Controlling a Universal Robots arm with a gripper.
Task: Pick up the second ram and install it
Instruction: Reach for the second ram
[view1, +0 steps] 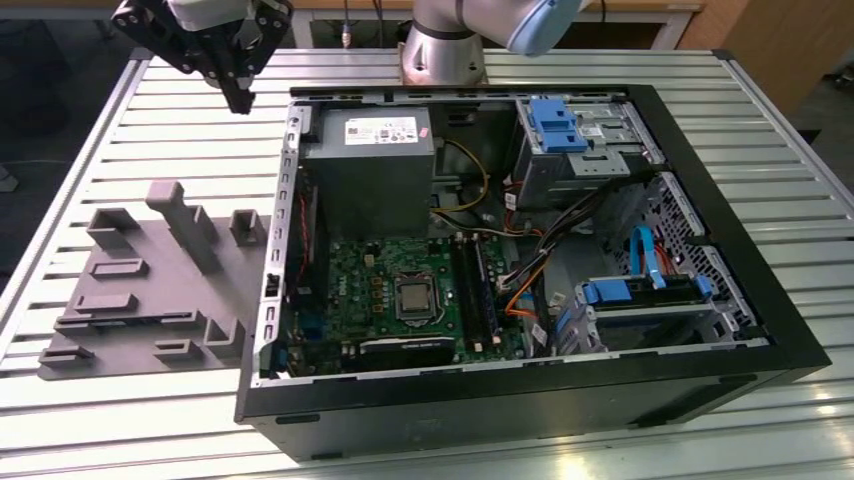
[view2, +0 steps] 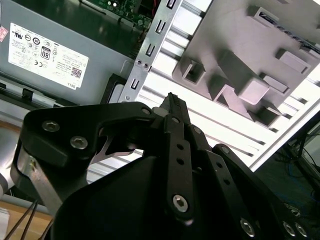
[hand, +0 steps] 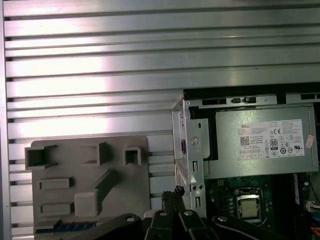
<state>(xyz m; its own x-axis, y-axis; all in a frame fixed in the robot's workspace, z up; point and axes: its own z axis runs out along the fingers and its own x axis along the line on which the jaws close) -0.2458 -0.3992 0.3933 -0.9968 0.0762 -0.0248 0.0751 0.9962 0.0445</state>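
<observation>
Black gripper (view2: 172, 98) links crowd both wrist views, jaws closed on nothing, tips over the slatted table (view1: 174, 140) beside the open computer case (view1: 534, 400). First wrist view catches the second ram (hand: 65, 226), a dark strip in the grey tray (hand: 125, 200), partly cut off by the linkage.

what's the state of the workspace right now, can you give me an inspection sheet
surface: slatted metal table, bare below the gripper
job's things: second ram seems to be the thin dark strip lying flat on the grey tray, not yet picked up
clutter: nothing seen
grippers: gripper up over the table beside the open computer case, fingers shut, nothing seen held
cables: orange and black cable bundle inside the case
surroundings: wooden panel beyond the table
</observation>
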